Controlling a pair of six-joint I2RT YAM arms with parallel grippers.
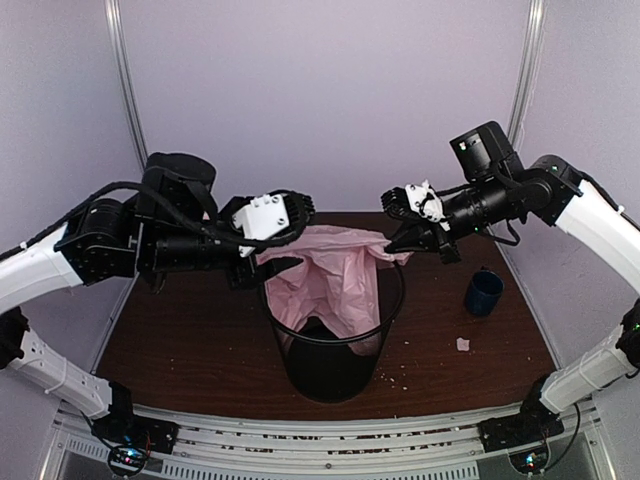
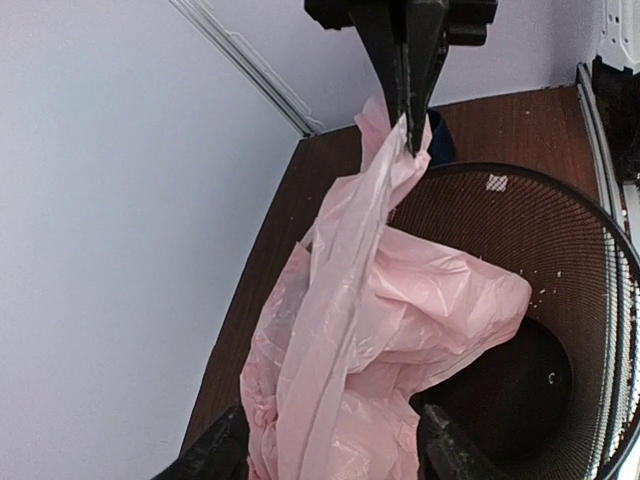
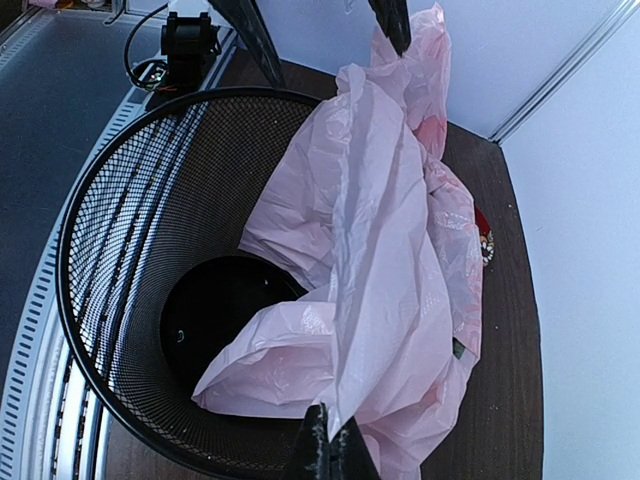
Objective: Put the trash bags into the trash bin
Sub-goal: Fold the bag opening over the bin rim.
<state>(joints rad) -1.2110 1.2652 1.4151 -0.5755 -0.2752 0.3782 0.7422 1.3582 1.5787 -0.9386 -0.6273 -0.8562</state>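
Right hand (image 1: 392,245) clamps the bag (image 1: 335,280) mid-frame; left hand (image 1: 292,238) is spread apart around it, above the bin (image 1: 330,372).

One bag (image 1: 335,285). One bin (image 1: 330,378). One mug (image 1: 484,293). One pale scrap (image 1: 463,344). One worktop (image 1: 180,340), with many scattered crumbs. Two arms, so two grippers: left gripper (image 1: 294,237), right gripper (image 1: 392,246).
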